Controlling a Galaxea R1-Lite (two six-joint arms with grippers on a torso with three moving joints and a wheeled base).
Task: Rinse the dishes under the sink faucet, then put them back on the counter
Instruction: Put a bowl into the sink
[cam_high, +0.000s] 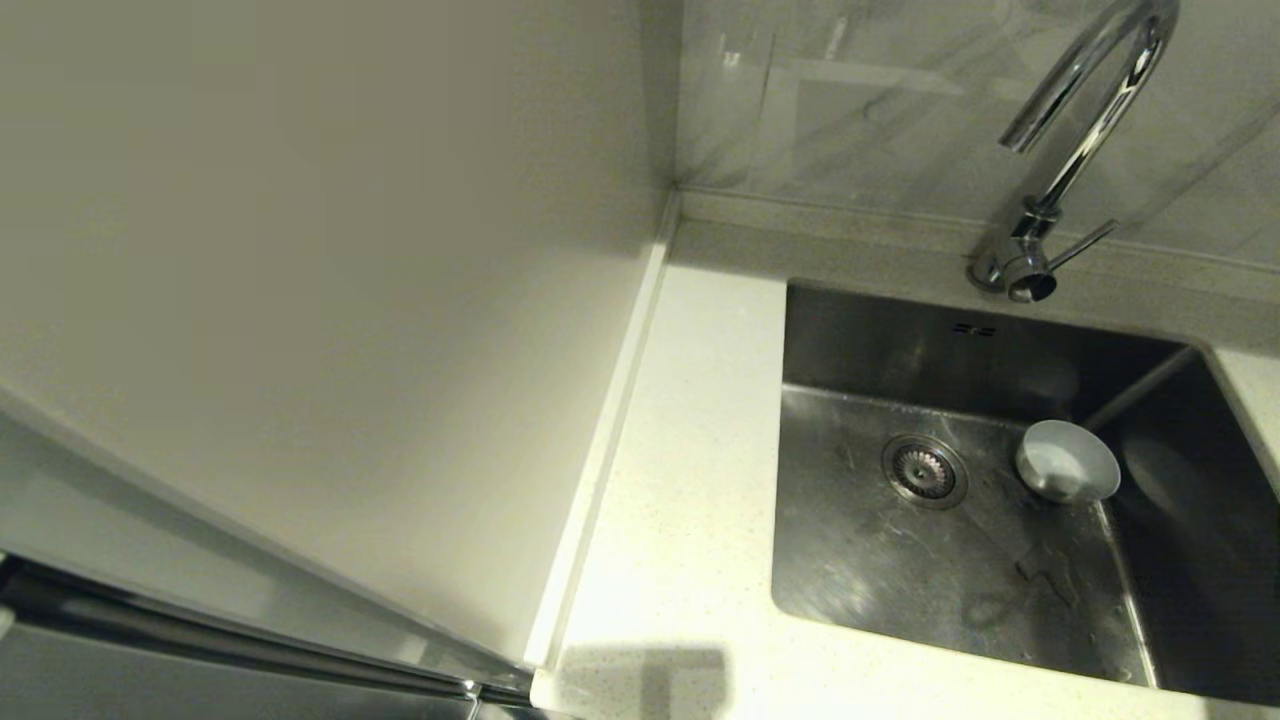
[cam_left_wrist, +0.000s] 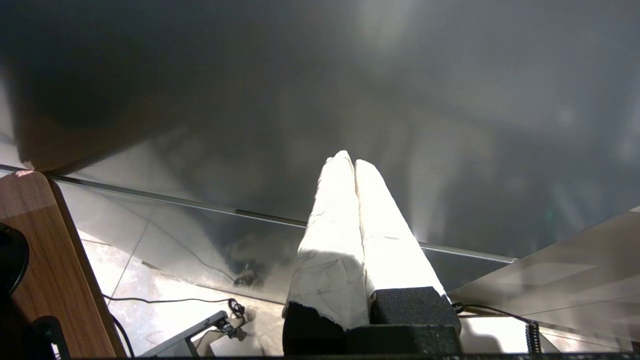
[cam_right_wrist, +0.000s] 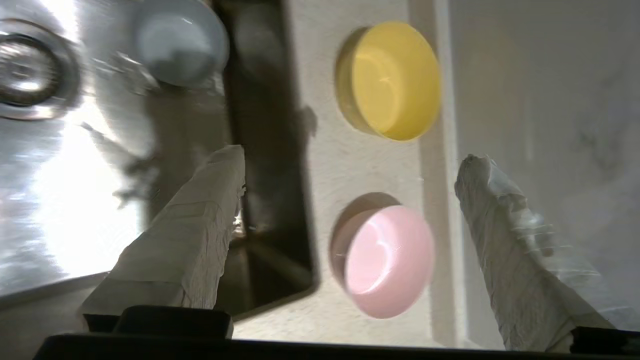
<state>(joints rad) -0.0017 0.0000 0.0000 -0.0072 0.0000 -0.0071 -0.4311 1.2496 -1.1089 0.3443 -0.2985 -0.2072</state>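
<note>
**One bowl in the sink, two on the desk**

Head view shows the white bowl lying in the sink beside the drain, off to the side of the faucet spout. No water running that I can see.

Right wrist view: yellow bowl and pink bowl sit apart on the desk just beside the basin. Rinsed or not, I can't say.

Right gripper hangs above the pink bowl, fingers spread wide, holding nothing. Left gripper is parked away from the sink, fingers pressed together.
</note>
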